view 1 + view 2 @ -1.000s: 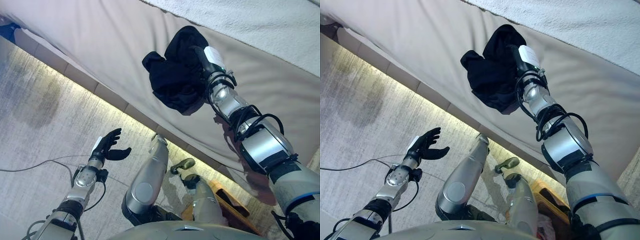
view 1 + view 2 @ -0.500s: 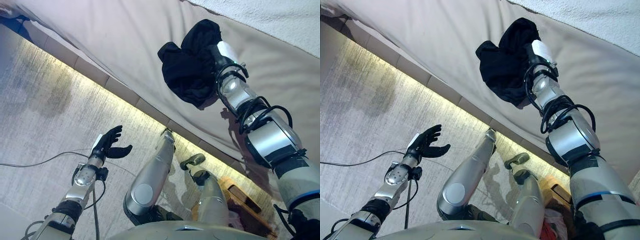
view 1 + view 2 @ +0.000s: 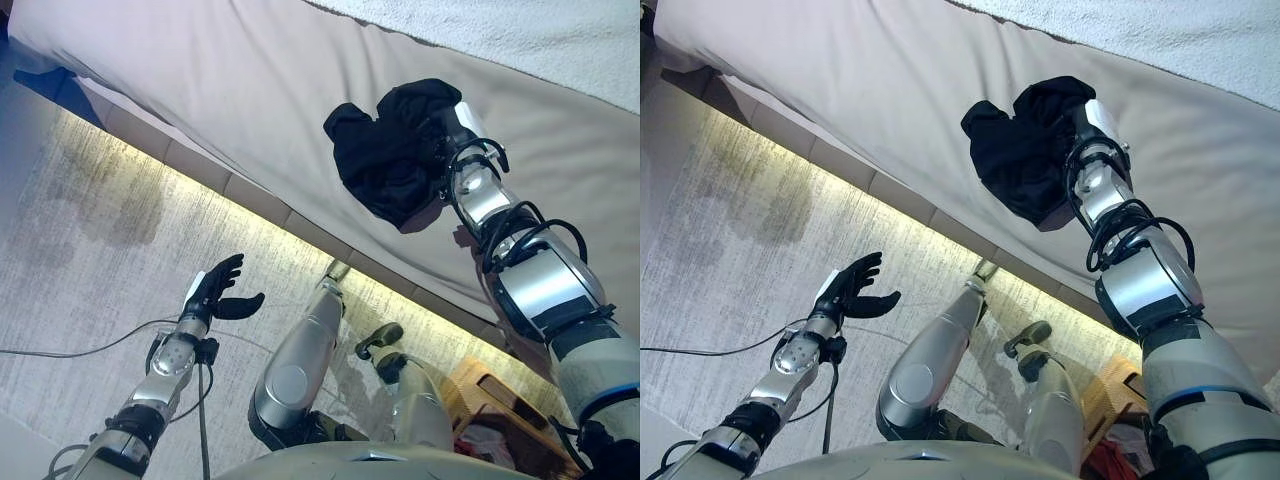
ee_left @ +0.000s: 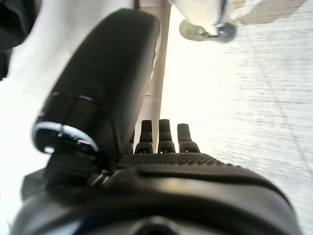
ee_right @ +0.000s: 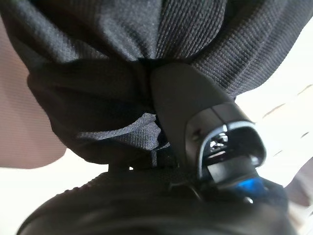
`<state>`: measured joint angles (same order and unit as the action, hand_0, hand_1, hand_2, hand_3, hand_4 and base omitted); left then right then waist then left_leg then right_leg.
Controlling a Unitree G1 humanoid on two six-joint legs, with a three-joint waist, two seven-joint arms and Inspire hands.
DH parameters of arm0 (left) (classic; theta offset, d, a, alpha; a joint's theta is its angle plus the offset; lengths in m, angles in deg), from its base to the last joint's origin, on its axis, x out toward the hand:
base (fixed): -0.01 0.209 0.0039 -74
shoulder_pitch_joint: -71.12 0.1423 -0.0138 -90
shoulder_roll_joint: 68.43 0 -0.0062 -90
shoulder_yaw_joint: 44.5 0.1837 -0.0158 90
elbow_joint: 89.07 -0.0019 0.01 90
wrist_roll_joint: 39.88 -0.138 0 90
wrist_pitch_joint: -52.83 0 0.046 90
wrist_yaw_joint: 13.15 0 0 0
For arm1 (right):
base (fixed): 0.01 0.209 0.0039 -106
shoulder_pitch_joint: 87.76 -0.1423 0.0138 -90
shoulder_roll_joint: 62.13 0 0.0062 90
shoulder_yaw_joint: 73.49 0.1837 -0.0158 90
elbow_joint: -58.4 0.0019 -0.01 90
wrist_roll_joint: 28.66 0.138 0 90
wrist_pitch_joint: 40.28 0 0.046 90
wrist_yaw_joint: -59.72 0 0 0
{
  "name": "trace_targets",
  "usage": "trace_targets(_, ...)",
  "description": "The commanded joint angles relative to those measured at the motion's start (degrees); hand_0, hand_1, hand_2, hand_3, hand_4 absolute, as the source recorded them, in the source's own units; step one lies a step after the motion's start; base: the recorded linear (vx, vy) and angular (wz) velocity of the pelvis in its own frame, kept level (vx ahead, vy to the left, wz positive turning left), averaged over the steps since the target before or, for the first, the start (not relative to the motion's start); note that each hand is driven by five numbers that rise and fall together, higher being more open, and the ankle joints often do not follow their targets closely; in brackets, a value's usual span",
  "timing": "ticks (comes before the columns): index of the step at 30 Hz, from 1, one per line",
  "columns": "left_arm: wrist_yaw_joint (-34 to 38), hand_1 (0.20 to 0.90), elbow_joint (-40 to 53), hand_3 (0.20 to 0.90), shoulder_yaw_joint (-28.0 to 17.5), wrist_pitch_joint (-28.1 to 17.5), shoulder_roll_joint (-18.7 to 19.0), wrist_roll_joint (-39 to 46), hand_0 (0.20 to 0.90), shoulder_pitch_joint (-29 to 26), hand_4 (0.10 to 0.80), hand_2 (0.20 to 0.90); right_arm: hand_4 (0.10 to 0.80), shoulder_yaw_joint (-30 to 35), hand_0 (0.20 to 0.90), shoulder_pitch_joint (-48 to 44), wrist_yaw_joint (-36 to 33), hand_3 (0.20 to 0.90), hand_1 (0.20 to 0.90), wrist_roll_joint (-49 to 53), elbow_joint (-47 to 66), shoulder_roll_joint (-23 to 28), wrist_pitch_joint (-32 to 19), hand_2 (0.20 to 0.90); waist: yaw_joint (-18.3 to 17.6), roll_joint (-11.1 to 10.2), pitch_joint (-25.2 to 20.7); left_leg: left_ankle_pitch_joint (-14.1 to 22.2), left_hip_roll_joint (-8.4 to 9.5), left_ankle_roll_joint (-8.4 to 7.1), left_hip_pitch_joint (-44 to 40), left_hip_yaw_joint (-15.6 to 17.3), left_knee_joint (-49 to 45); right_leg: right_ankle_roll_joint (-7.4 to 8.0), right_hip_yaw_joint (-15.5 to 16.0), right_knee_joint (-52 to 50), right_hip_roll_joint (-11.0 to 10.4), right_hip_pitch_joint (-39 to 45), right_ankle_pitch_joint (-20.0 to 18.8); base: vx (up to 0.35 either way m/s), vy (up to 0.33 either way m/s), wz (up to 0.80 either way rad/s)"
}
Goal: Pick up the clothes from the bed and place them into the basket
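A black garment [image 3: 392,160] hangs bunched from my right hand [image 3: 462,128], lifted just off the beige bed sheet [image 3: 240,90]. In the right wrist view the thumb [image 5: 195,117] presses into the dark ribbed cloth [image 5: 107,44], so the hand is shut on it. My left hand [image 3: 213,290] hovers low over the grey floor at the lower left, fingers straight and relaxed, holding nothing. A brown wicker basket [image 3: 492,400] shows at the lower right beside the bed.
The bed's side edge [image 3: 250,190] runs diagonally from upper left to lower right, lit along its base. A white fluffy blanket [image 3: 540,40] covers the bed's far part. Grey carpet [image 3: 90,230] fills the left. Red cloth [image 3: 1110,462] lies in the basket.
The view has shifted. My right hand with the black garment has drawn slightly lower and nearer along the bed. The left hand holds its pose.
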<state>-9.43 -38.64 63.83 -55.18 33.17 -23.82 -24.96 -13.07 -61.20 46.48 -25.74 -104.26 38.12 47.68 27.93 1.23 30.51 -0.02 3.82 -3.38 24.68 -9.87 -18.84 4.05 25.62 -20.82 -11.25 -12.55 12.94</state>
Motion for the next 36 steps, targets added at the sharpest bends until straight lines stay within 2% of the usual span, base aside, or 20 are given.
trace_targets(1, 2.27, 0.900, -1.53, 0.900, 1.14, -1.77, 1.74, -1.07, 0.900, 2.36, 0.800, 0.900, 0.100, 2.65, 0.300, 0.44, -2.78, 0.200, 0.300, 5.16, 5.91, 3.34, -5.77, 0.300, -1.59, -3.43, -1.69, 2.30, -2.31, 1.40, -0.45, 2.52, 2.07, 0.52, -1.04, 4.93, 1.80, 4.90, -6.57, -0.093, 0.042, -0.12)
trace_targets(2, 2.45, 0.900, -1.85, 0.900, 1.34, -1.69, 1.45, -1.51, 0.900, 2.43, 0.800, 0.900, 0.100, 3.37, 0.300, 1.31, -3.39, 0.200, 0.300, 7.27, 6.55, 3.55, -6.90, 0.300, -2.04, -3.41, -2.09, 0.14, -2.50, 1.55, -0.74, 2.97, 3.56, 0.17, -0.44, 6.52, 1.98, 5.26, -8.27, -0.106, 0.042, -0.19)
trace_targets(6, 2.94, 0.900, -4.40, 0.900, 1.47, -1.92, -0.32, -2.49, 0.900, 2.86, 0.800, 0.900, 0.100, 8.14, 0.300, 5.60, -3.18, 0.200, 0.300, 13.29, 9.33, 4.36, -10.35, 0.300, -4.40, -4.11, -4.43, -0.80, -3.45, 0.85, -5.14, 4.71, 8.66, 0.22, -1.67, 11.38, 3.60, 8.61, -9.12, -0.044, 0.018, -0.23)
trace_targets(12, 2.96, 0.900, -7.28, 0.900, 0.55, -2.46, -2.80, -3.91, 0.900, 5.09, 0.800, 0.900, 0.100, 14.08, 0.300, 14.99, -3.14, 0.200, 0.300, 20.80, 18.92, 5.14, -13.34, 0.300, -8.40, -4.47, -8.76, -1.85, -4.31, 0.42, -11.14, 7.07, 14.88, 0.37, -4.06, 16.02, 4.52, 11.71, -10.54, -0.006, 0.062, -0.17)
trace_targets(15, 2.70, 0.900, -9.42, 0.900, -0.77, -2.20, -4.85, -5.40, 0.900, 6.76, 0.800, 0.900, 0.100, 16.97, 0.300, 22.53, -3.91, 0.200, 0.300, 23.25, 28.05, 4.33, -13.02, 0.300, -11.20, -4.57, -12.16, -2.21, -4.49, 0.66, -13.98, 8.41, 17.29, 0.33, -5.48, 17.46, 4.75, 12.68, -11.25, 0.056, 0.097, -0.28)
trace_targets(20, 2.63, 0.900, -13.18, 0.900, -2.55, -2.38, -8.13, -7.67, 0.900, 9.35, 0.800, 0.900, 0.100, 21.83, 0.300, 37.57, -5.26, 0.200, 0.300, 22.66, 44.05, -0.50, -15.01, 0.300, -16.29, -4.09, -17.01, -2.72, -4.67, 1.37, -19.37, 10.87, 21.81, 0.67, -8.55, 19.41, 5.19, 14.28, -12.30, 0.061, 0.070, -0.19)
trace_targets(25, 3.82, 0.900, -15.64, 0.900, -3.76, -2.10, -10.89, -9.88, 0.900, 11.50, 0.800, 0.900, 0.100, 26.42, 0.300, 50.69, -3.54, 0.200, 0.300, 22.63, 54.71, -4.27, -18.03, 0.300, -21.30, -3.24, -21.08, -1.47, -5.05, 2.01, -23.99, 14.03, 23.49, 1.18, -11.40, 21.65, 5.26, 15.07, -13.84, 0.040, 0.061, -0.23)
trace_targets(32, 2.60, 0.900, -16.37, 0.900, -4.66, 0.38, -11.22, -11.81, 0.900, 9.70, 0.800, 0.900, 0.100, 32.42, 0.300, 59.02, -3.47, 0.200, 0.300, 27.42, 66.65, -6.78, -18.80, 0.300, -28.03, -3.31, -24.03, 0.43, -5.58, 2.58, -28.51, 17.54, 23.61, 1.09, -15.51, 21.67, 5.98, 15.99, -13.90, -0.018, -0.032, -0.33)
trace_targets(35, 2.25, 0.900, -15.82, 0.900, -3.94, 0.36, -11.29, -11.98, 0.900, 9.28, 0.800, 0.900, 0.100, 34.12, 0.300, 60.52, -4.18, 0.200, 0.300, 29.70, 69.11, -6.75, -19.56, 0.300, -29.32, -3.34, -24.22, 1.06, -5.94, 2.47, -29.66, 18.45, 22.84, 0.83, -16.76, 21.67, 6.30, 16.49, -13.82, -0.022, -0.040, -0.26)
trace_targets(36, 2.35, 0.900, -15.52, 0.900, -3.76, 0.43, -11.38, -11.38, 0.900, 9.03, 0.800, 0.900, 0.100, 35.13, 0.300, 61.18, -4.68, 0.200, 0.300, 30.90, 70.13, -6.97, -19.73, 0.300, -30.01, -3.55, -24.19, 1.68, -6.38, 2.02, -29.50, 18.85, 20.61, 0.44, -17.26, 21.43, 6.44, 16.55, -13.66, -0.041, -0.021, -0.39)
